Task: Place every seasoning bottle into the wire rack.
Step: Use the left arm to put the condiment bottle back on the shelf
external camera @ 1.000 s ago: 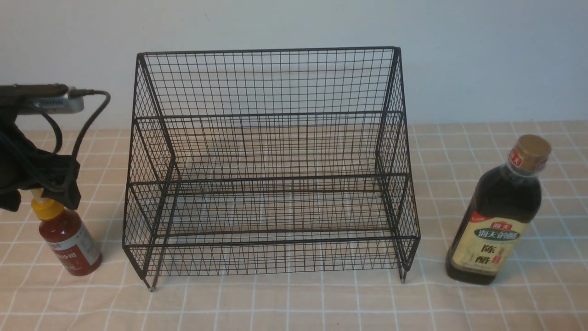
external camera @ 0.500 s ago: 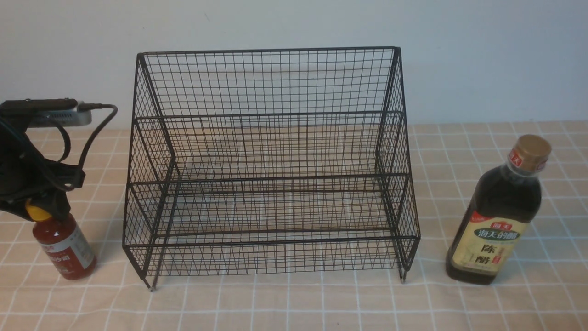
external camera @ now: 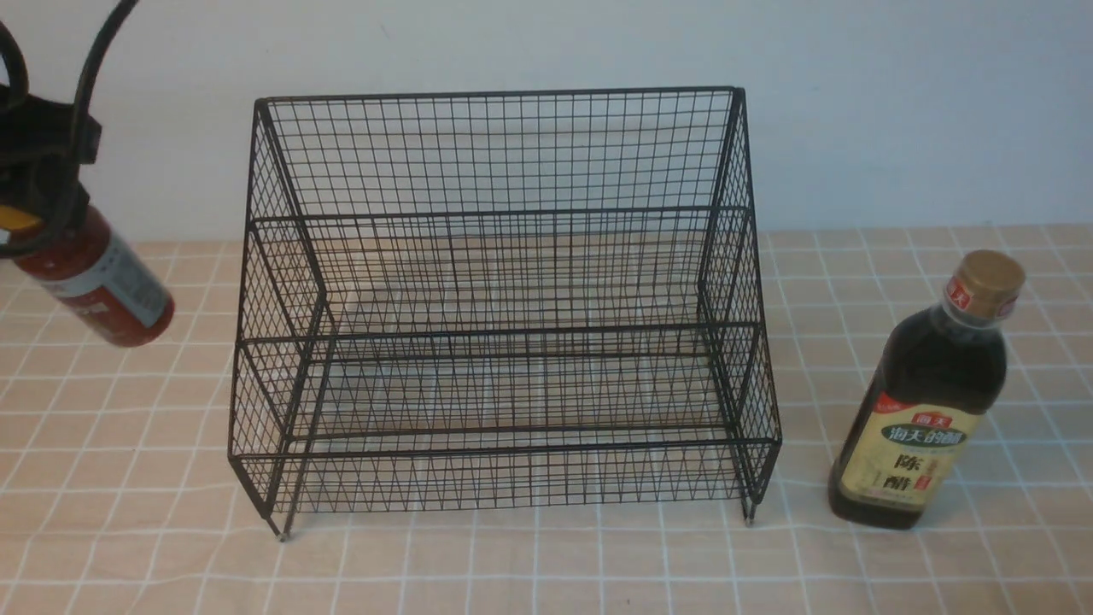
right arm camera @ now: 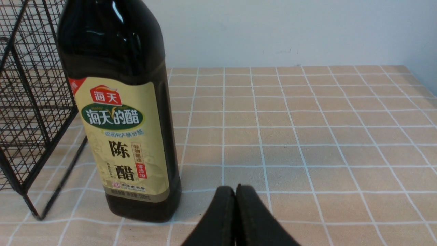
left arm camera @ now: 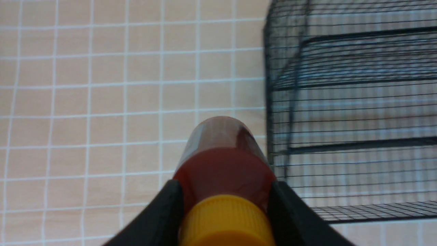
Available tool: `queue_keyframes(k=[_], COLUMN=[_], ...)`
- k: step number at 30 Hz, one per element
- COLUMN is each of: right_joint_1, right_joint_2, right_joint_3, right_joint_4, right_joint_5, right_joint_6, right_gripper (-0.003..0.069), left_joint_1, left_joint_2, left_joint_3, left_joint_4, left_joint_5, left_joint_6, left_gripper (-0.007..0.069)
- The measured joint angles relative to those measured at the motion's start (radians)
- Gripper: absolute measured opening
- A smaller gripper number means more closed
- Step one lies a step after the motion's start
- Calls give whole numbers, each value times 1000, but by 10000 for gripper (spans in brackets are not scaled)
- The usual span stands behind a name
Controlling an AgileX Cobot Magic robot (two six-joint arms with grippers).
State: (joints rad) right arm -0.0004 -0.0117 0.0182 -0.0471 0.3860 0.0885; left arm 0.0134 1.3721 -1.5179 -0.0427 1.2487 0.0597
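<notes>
My left gripper (external camera: 26, 231) is shut on the red sauce bottle (external camera: 94, 278) just below its yellow cap (left arm camera: 227, 222) and holds it tilted in the air, left of the black wire rack (external camera: 504, 299). In the left wrist view the gripper (left arm camera: 225, 191) has a finger on each side of the bottle (left arm camera: 223, 160), with the rack (left arm camera: 351, 112) beside it. The dark vinegar bottle (external camera: 926, 397) with a gold cap stands on the cloth right of the rack. My right gripper (right arm camera: 235, 189) is shut and empty, well above the cloth, near the vinegar bottle (right arm camera: 123, 112).
The table is covered by a peach checked cloth (external camera: 546, 564) and a pale wall stands behind. A black cable (external camera: 85, 60) loops above my left wrist. The rack's corner foot (right arm camera: 34, 212) stands close to the vinegar bottle.
My left gripper closed on the red sauce bottle at its neck and lifted it off the cloth, up and slightly left, tilting it. The vinegar bottle and rack have not moved.
</notes>
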Motion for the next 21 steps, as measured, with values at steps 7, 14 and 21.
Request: queue_keyframes(k=[7, 14, 21], right_joint_1=[0, 0, 0], right_joint_2=[0, 0, 0], right_joint_3=[0, 0, 0], right_joint_4=[0, 0, 0], right_joint_5=[0, 0, 0], right_joint_6=[0, 0, 0], right_gripper=[-14, -14, -14], left_joint_1=[-219, -336, -355], left_joint_2=[-45, 67, 229], left_joint_3=[0, 0, 0], left_joint_4=[1, 48, 54], left_joint_5=[30, 29, 13], left_joint_6=[-160, -227, -232], left_gripper=[280, 280, 280])
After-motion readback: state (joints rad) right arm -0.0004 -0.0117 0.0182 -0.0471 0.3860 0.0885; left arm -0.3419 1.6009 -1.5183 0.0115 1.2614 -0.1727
